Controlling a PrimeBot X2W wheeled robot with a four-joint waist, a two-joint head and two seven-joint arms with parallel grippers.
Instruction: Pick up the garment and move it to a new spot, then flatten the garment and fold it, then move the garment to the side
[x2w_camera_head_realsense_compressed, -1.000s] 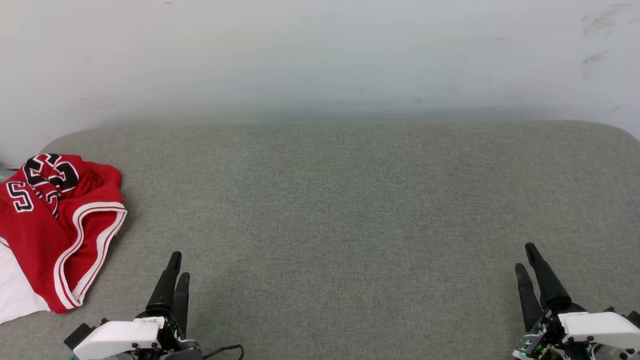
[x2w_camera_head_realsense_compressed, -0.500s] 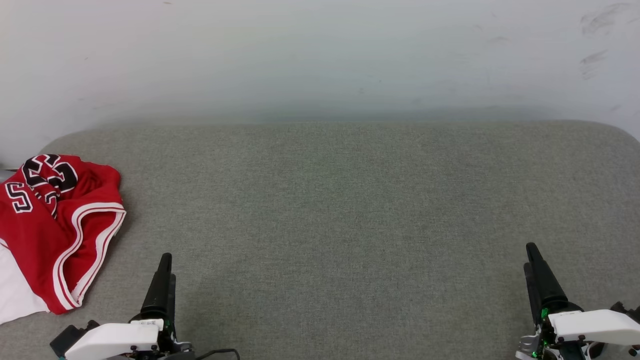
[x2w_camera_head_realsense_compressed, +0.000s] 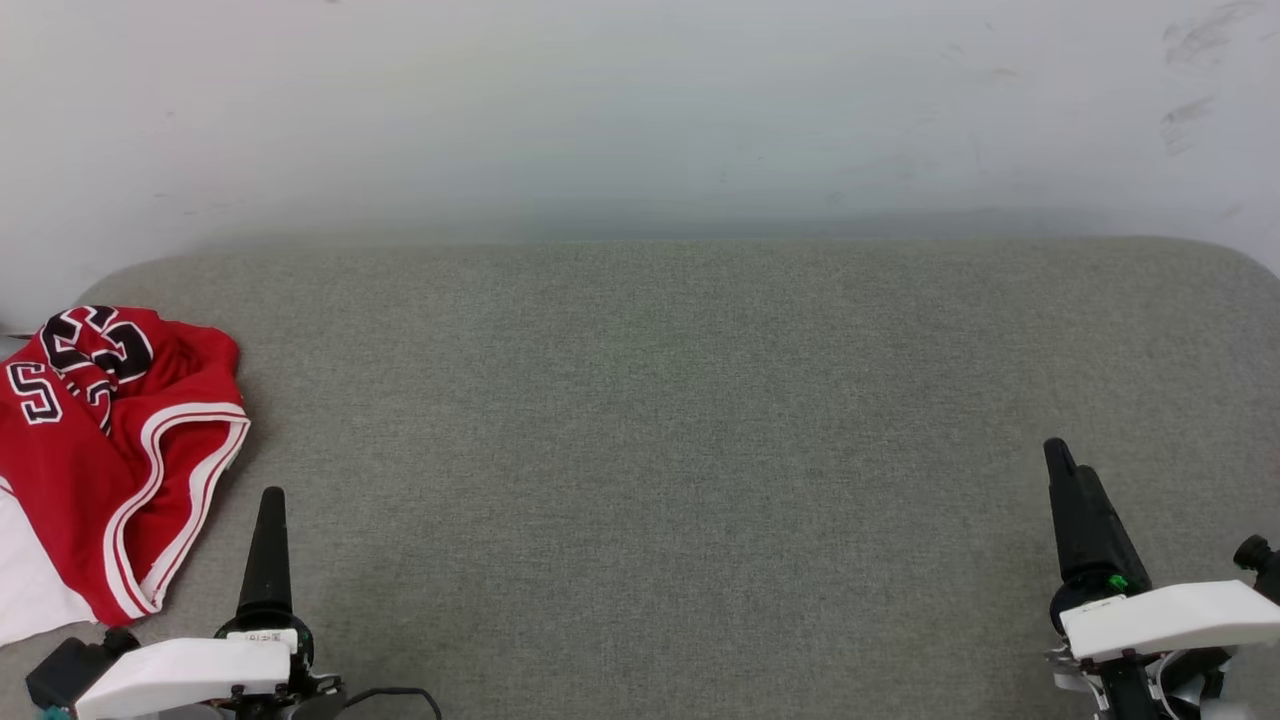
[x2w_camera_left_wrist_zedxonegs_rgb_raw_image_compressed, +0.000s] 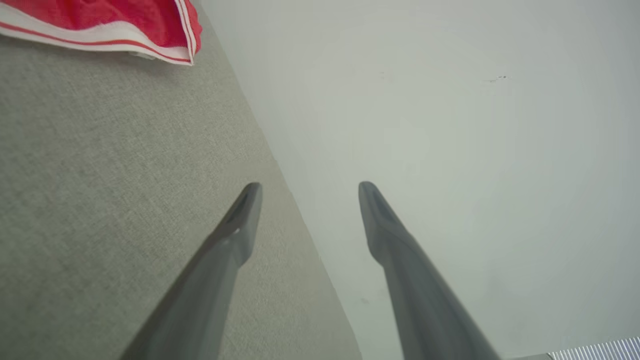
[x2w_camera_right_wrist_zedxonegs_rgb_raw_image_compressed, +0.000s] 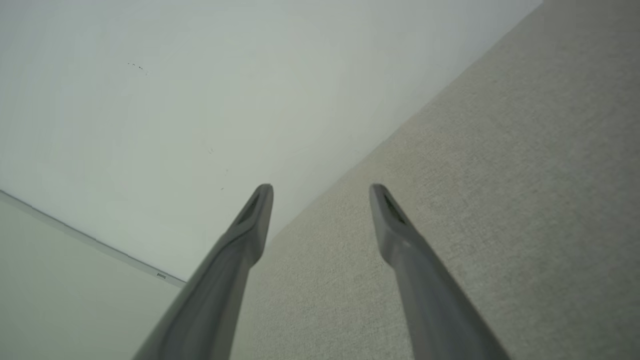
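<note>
The garment (x2w_camera_head_realsense_compressed: 90, 450), a red jersey with white-red trim, black lettering and a white sleeve, lies crumpled at the far left of the grey surface. Its trimmed edge (x2w_camera_left_wrist_zedxonegs_rgb_raw_image_compressed: 115, 30) shows at the top left of the left wrist view. My left gripper (x2w_camera_head_realsense_compressed: 270, 500) hovers at the lower left, just right of the garment and apart from it. Its fingers stand open with nothing between them (x2w_camera_left_wrist_zedxonegs_rgb_raw_image_compressed: 306, 187). My right gripper (x2w_camera_head_realsense_compressed: 1065, 465) is at the lower right, far from the garment, open and empty (x2w_camera_right_wrist_zedxonegs_rgb_raw_image_compressed: 322, 190).
The grey fabric-covered surface (x2w_camera_head_realsense_compressed: 660, 450) with rounded far corners spans the head view. A pale wall (x2w_camera_head_realsense_compressed: 640, 110) rises right behind its far edge.
My left gripper has shifted left toward the garment and turned edge-on to the head camera. My right gripper has moved forward a little. The garment has not moved.
</note>
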